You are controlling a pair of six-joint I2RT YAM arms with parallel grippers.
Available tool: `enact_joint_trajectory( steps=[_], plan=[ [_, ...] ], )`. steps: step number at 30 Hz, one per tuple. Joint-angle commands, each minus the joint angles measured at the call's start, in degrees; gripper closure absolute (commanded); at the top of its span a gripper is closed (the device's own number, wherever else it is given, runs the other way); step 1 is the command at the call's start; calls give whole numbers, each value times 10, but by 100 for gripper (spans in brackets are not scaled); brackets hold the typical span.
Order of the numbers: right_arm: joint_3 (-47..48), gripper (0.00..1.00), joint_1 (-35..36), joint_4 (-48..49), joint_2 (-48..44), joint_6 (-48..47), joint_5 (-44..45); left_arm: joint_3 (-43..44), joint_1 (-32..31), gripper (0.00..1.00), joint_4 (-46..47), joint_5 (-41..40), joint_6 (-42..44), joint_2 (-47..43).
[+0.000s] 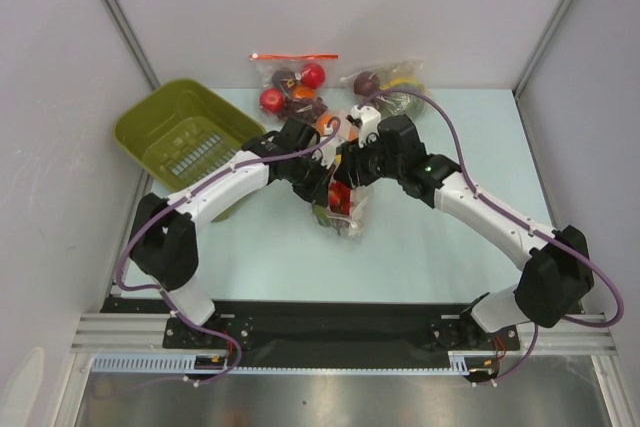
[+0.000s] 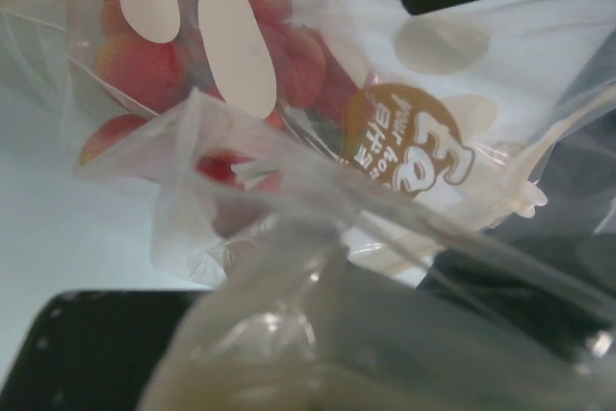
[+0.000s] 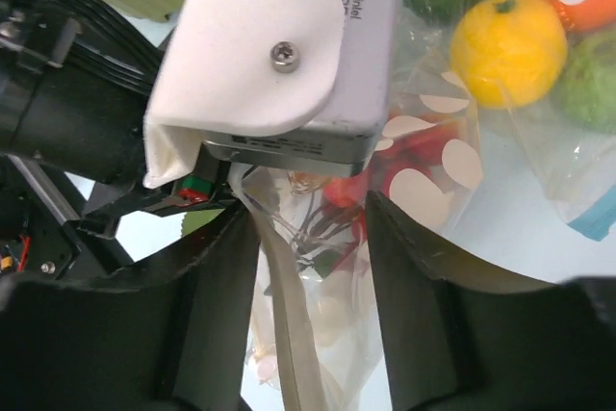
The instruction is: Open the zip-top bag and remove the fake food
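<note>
left gripper and right gripper set about the mouth of the zip-top bag at table centre
fingers are seen narrowly apart with film between; a true pinch cannot be told. the fake food is judged all inside, so opening and emptying are left. the bag's long axis is laid 12 to 6, mouth at 12.

Top view: left arm comes from base at 7 o'clock, forearm stretched toward 2 o'clock. Right arm comes from base at 5 o'clock, forearm toward 10 o'clock. Wrists tipped down; left gripper and right gripper just beside each other near view centre. Right fingers apart, clear gap between. Left jaw spacing unreadable; one dark finger at 7 o'clock of own view.
</note>
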Motion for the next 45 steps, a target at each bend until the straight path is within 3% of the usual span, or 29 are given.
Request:
enact_joint_trajectory(
  steps=[1, 6, 9, 22, 33, 45],
  plan=[
    [0, 50, 3, 26, 0, -22, 39, 14, -7, 100, 11, 34, 18, -10],
    [-3, 92, 2, 42, -13, -20, 47, -6, -14, 100, 17, 19, 25, -18],
    [-8, 100, -2, 51, -17, -11, 36, -11, -14, 100, 18, 5, 29, -23],
    [-24, 100, -35, 59, -73, 38, 38, -44, -14, 100, 34, -37, 19, -34],
    [-51, 100, -63, 74, -40, 61, 7, -50, -16, 100, 88, 112, 9, -74],
    [-87, 100, -49, 85, -12, 88, 9, 15, -18, 100, 132, 171, -49, -54]
  ],
)
